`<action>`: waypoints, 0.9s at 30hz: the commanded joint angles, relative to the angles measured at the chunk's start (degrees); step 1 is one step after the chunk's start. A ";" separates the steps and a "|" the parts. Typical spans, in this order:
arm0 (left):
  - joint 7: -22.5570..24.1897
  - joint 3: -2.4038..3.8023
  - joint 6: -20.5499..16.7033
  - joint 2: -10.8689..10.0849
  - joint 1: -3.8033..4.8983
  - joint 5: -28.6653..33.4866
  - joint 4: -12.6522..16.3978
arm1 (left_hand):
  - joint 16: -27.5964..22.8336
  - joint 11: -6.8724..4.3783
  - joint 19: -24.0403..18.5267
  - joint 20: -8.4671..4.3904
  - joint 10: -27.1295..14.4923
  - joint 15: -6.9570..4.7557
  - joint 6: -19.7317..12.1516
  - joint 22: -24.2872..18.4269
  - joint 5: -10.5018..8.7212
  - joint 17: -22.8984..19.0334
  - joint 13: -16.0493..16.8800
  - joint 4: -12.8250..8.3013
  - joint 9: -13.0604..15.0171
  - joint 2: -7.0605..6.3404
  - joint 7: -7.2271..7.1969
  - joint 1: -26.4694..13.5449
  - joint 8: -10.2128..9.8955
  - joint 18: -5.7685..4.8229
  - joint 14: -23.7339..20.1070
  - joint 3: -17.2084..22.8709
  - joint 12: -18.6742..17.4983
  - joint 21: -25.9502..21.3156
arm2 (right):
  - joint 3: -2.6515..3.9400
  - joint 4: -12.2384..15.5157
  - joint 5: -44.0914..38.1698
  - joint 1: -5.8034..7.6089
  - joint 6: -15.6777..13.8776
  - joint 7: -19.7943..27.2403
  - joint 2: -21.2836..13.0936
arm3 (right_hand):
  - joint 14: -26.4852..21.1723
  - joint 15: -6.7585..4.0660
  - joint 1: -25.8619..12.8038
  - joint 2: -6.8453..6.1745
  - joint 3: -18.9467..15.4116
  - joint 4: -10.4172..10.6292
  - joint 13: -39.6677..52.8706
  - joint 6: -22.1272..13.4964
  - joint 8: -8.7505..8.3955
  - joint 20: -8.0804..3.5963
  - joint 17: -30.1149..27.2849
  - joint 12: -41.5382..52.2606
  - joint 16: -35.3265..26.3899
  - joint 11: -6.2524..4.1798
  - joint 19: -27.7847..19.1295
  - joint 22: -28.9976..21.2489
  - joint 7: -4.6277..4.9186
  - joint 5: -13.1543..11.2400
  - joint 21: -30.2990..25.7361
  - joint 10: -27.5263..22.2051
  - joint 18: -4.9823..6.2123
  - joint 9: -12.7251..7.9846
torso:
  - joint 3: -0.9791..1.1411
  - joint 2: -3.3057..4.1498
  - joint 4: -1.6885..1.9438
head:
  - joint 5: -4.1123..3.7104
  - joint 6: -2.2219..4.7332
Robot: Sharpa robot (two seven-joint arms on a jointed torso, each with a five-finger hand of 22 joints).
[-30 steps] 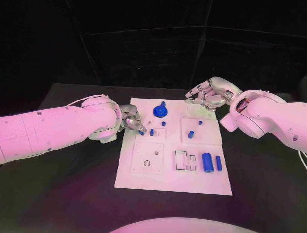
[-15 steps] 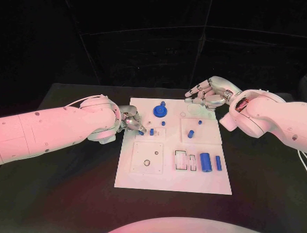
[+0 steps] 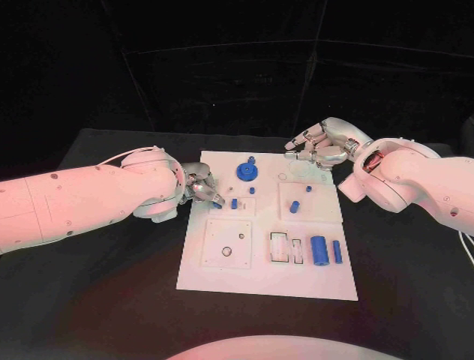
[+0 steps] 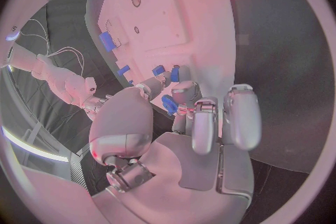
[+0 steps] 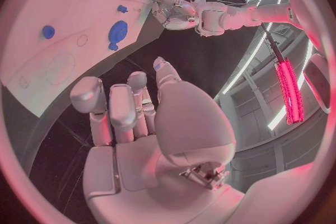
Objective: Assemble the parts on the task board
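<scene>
White rectangular task board (image 3: 269,281) lies flat in the middle of the black table (image 3: 97,300), its long side running near to far. Small blue parts sit on it: a round disc with a knob (image 3: 247,172) at the far end, a short peg (image 3: 295,207) right of centre, and a fat cylinder (image 3: 319,250) beside a thin bar (image 3: 337,253) at the near right. Rectangular outlines and small holes mark its near half. At the board's left edge the left hand (image 3: 204,189) hovers nearly closed above a small blue piece (image 4: 168,105), holding nothing, just beside another blue peg (image 3: 234,203). The right hand (image 3: 318,146) hovers over the far right corner, fingers curled in, holding nothing.
</scene>
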 commanded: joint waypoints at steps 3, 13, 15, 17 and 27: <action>-0.03 0.06 -0.40 -0.10 0.15 -0.10 0.25 | 0.19 -0.05 1.42 -0.28 0.57 -0.44 0.42 2.20 -0.23 15.10 0.10 0.75 -0.22 0.18 -0.02 -1.03 0.06 -0.33 5.94 -0.34 0.42 0.37 | 0.03 0.06 -0.07 0.10 0.25 0.32 0.01 | 0.03 -0.24 -0.03 0.35 -0.33 0.03 -0.02 -0.44 0.40 -0.01 -0.05 -0.05 -0.37 0.08 -0.19 -0.10 0.00 0.21 -0.24 -0.29 1.13 -0.05 | 0.02 0.01 -0.02 | -0.03 0.00; -0.02 0.07 0.20 0.59 0.29 0.46 -0.25 | 0.19 -0.02 1.47 -0.28 0.71 -0.42 0.69 2.35 -0.29 15.10 0.31 1.60 -0.59 0.04 -0.01 -2.29 -0.01 -0.36 5.94 -1.10 0.60 0.46 | 0.03 0.09 -0.07 0.10 0.24 0.30 0.05 | 0.03 -0.24 -0.05 0.36 -0.34 0.04 -0.02 -0.44 0.41 -0.01 -0.06 -0.04 -0.38 0.08 -0.20 -0.11 0.00 0.22 -0.25 -0.29 1.14 -0.05 | 0.03 0.03 -0.08 | -0.03 -0.11; -0.03 0.07 0.36 0.69 0.31 0.59 -0.40 | 0.19 -0.04 1.47 -0.28 0.70 -0.42 0.72 2.35 -0.26 15.10 0.28 1.71 -0.65 0.24 -0.03 -2.34 -0.02 -0.35 5.94 -1.10 0.58 0.44 | 0.03 0.09 -0.07 0.10 0.25 0.29 0.04 | 0.03 -0.24 -0.05 0.36 -0.34 0.04 -0.02 -0.44 0.41 -0.01 -0.06 -0.04 -0.38 0.08 -0.20 -0.11 0.00 0.22 -0.25 -0.29 1.14 -0.05 | 0.03 0.04 -0.06 | -0.09 -0.15; -0.05 0.07 0.53 0.78 0.33 0.77 -0.59 | 0.19 -0.08 1.46 -0.28 0.71 -0.44 0.72 2.34 -0.19 15.10 0.32 1.63 -0.75 0.67 -0.10 -2.07 -0.05 -0.34 5.94 -0.90 0.59 0.41 | 0.03 0.09 -0.07 0.10 0.26 0.28 0.03 | 0.03 -0.24 -0.05 0.36 -0.34 0.04 -0.02 -0.44 0.41 -0.01 -0.06 -0.04 -0.38 0.08 -0.20 -0.11 0.00 0.22 -0.25 -0.29 1.14 -0.05 | 0.03 0.04 -0.04 | -0.12 -0.16; -0.09 0.07 0.59 1.00 0.36 1.31 -0.93 | 0.19 -0.23 1.38 -0.40 0.59 -0.56 0.40 2.24 -0.13 15.10 0.25 -0.53 -1.13 3.73 -0.21 1.66 0.16 -0.29 5.94 1.03 0.39 0.17 | 0.03 0.07 -0.07 0.10 0.30 0.26 0.05 | 0.03 -0.24 -0.05 0.36 -0.34 0.04 -0.02 -0.44 0.41 -0.01 -0.06 -0.04 -0.38 0.08 -0.20 -0.11 0.00 0.22 -0.25 -0.29 1.14 -0.05 | -0.01 0.03 -0.01 | -0.13 -0.21</action>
